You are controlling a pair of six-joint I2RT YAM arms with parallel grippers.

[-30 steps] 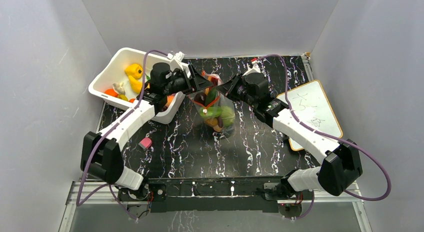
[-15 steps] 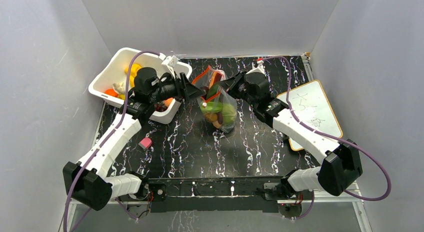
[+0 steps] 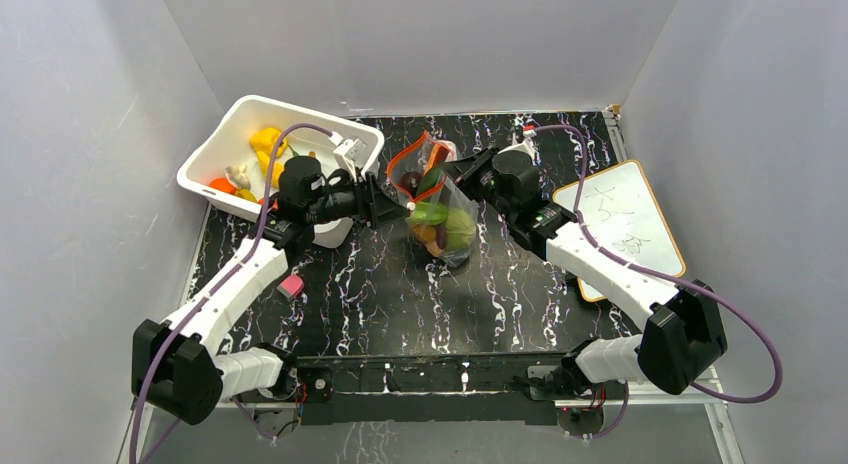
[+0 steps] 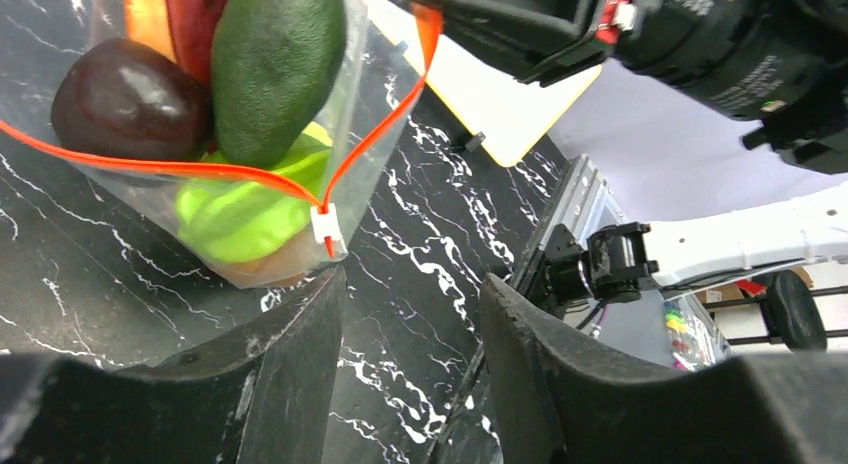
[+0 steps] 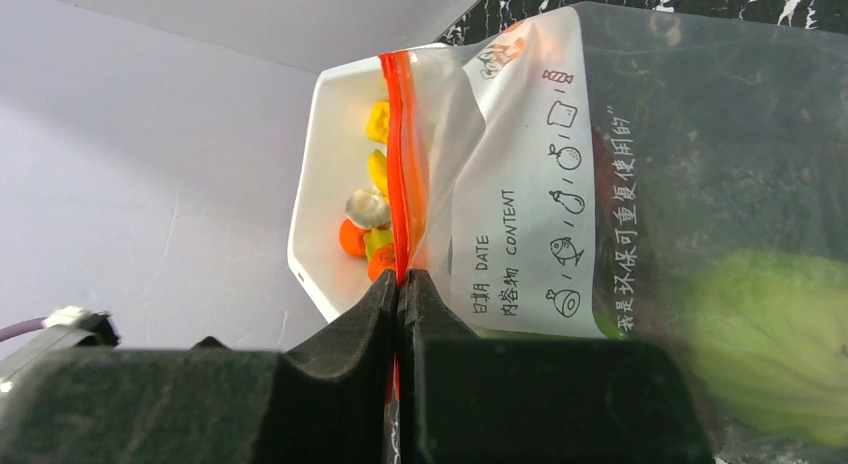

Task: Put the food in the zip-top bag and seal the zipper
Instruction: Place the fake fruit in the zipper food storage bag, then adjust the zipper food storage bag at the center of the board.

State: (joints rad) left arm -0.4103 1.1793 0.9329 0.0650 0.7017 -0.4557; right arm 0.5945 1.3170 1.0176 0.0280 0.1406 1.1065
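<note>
The zip-top bag [image 3: 445,212] stands on the black marbled table, its mouth gaping open. It holds food: a pale-green cabbage [image 4: 240,219], a dark green piece [image 4: 275,69] and a dark purple-red eggplant [image 4: 130,99]. The red-orange zipper [image 4: 200,169] runs around the mouth, with a white slider [image 4: 325,227] at its near end. My left gripper [image 3: 392,208] is open and empty just left of the bag; in its wrist view [image 4: 412,284] the slider sits above its left finger. My right gripper [image 3: 447,172] is shut on the zipper [image 5: 405,164], pinching it between its jaws [image 5: 403,284].
A white bin [image 3: 235,124] with several more toy foods [image 3: 266,144] stands at the back left, close behind my left arm. A small pink object [image 3: 291,286] lies on the table at the left. A whiteboard [image 3: 625,219] lies at the right.
My left gripper has moved nearer, now partly open and closing by the slider at the bag's mouth. The bag has shifted slightly. My right gripper keeps its hold.
</note>
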